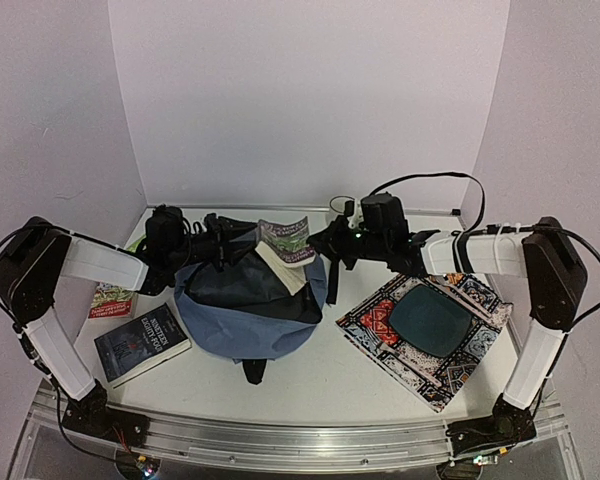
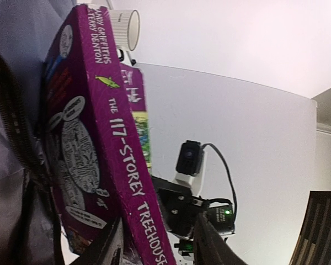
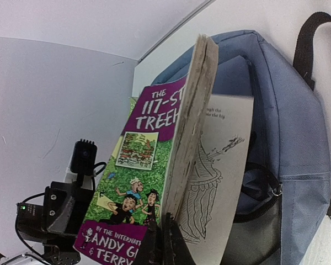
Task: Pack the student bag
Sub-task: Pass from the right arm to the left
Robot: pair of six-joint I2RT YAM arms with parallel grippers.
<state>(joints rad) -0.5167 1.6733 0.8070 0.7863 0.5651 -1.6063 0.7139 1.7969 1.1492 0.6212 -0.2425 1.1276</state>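
Note:
The slate-blue student bag (image 1: 250, 315) lies in the middle of the table, its dark opening facing the back; its blue fabric and black strap also show in the right wrist view (image 3: 298, 127). A purple and green paperback (image 1: 285, 250) hangs over that opening between both grippers. My right gripper (image 1: 322, 245) is shut on the bottom edge of its page block (image 3: 193, 138), fingertips on either side of it. My left gripper (image 2: 159, 221) straddles the purple spine (image 2: 107, 138). One finger (image 2: 107, 245) lies against the back cover, and a gap shows beside the other finger (image 2: 215, 243).
A dark-covered book (image 1: 140, 343) lies left of the bag, with a red and green one (image 1: 110, 298) behind it. On the right a patterned cloth mat (image 1: 380, 330) carries a dark teal square plate (image 1: 430, 318). White walls close the back and sides.

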